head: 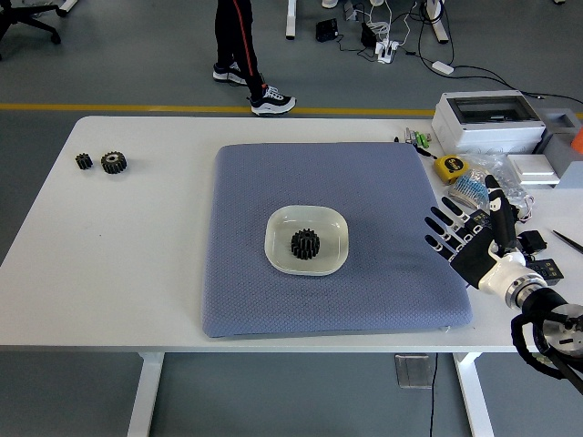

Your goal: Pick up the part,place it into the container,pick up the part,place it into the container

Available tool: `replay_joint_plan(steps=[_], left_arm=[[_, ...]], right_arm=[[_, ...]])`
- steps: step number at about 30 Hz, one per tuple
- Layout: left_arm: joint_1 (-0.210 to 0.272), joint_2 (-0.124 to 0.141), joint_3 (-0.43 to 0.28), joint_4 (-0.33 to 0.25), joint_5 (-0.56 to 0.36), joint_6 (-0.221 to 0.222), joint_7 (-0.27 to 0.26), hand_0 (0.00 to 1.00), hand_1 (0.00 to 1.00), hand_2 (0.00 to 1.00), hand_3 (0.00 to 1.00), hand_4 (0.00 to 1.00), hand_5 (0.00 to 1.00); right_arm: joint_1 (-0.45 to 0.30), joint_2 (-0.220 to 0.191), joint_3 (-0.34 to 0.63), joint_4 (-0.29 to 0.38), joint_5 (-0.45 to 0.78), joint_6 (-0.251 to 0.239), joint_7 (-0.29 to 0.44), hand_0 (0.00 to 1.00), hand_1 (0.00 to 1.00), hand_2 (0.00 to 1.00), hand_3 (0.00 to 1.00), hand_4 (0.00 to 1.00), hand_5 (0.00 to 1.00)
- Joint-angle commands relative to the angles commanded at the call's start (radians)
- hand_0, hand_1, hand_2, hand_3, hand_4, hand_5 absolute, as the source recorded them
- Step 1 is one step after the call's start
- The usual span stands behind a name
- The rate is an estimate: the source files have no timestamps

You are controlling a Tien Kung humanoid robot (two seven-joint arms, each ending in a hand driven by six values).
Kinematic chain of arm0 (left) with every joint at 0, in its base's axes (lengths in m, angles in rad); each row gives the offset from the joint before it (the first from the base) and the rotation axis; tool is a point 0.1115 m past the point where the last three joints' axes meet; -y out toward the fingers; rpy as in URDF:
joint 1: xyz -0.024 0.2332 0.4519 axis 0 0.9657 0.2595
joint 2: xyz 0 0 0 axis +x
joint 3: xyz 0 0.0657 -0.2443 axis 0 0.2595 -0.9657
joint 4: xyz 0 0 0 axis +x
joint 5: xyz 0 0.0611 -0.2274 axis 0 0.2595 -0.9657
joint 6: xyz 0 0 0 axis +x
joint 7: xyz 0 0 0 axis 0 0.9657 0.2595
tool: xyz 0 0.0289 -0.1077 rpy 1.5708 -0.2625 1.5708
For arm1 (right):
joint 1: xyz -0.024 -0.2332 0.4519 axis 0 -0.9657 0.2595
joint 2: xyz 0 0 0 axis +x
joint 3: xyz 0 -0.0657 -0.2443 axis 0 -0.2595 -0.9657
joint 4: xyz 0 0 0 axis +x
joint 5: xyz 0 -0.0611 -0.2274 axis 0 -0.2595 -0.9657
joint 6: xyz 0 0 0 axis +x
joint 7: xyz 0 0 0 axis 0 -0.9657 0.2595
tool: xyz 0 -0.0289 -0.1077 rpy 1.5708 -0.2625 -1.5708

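A black gear (306,242) lies inside the white square dish (277,238) at the middle of the blue-grey mat (328,182). Two more black gears rest on the bare table at the far left, a small gear (84,161) and a larger gear (114,162) beside it. My right hand (463,228) hovers at the mat's right edge with its fingers spread, holding nothing, well to the right of the dish. My left arm does not show.
Clutter fills the table's right side: a white box (487,121), a yellow tape measure (448,167), a plastic bag of parts (487,182) and black adapters (537,264). A person's legs (246,55) pass on the floor beyond the table.
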Motion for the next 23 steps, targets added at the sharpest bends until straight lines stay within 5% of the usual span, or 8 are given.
replay_joint_plan(steps=[14, 19, 23], left_arm=[[0.002, 0.000, 0.004, 0.000, 0.000, 0.000, 0.001, 0.658, 0.660, 0.640, 0.558, 0.578, 0.529], [0.000, 0.000, 0.004, 0.000, 0.002, -0.001, 0.000, 0.658, 0.661, 0.640, 0.558, 0.578, 0.528], [0.000, 0.000, 0.008, 0.000, -0.003, -0.001, -0.001, 0.658, 0.661, 0.640, 0.558, 0.578, 0.528]], right_arm=[[-0.117, 0.139, 0.198, -0.039, -0.095, 0.031, 0.079, 0.419, 0.558, 0.773, 0.765, 0.973, 0.763], [-0.134, 0.150, 0.195, -0.048, -0.144, 0.037, 0.086, 0.441, 0.576, 0.777, 0.766, 0.979, 0.765], [-0.134, 0.156, 0.184, -0.049, -0.169, 0.086, 0.107, 0.441, 0.576, 0.777, 0.766, 0.979, 0.765]])
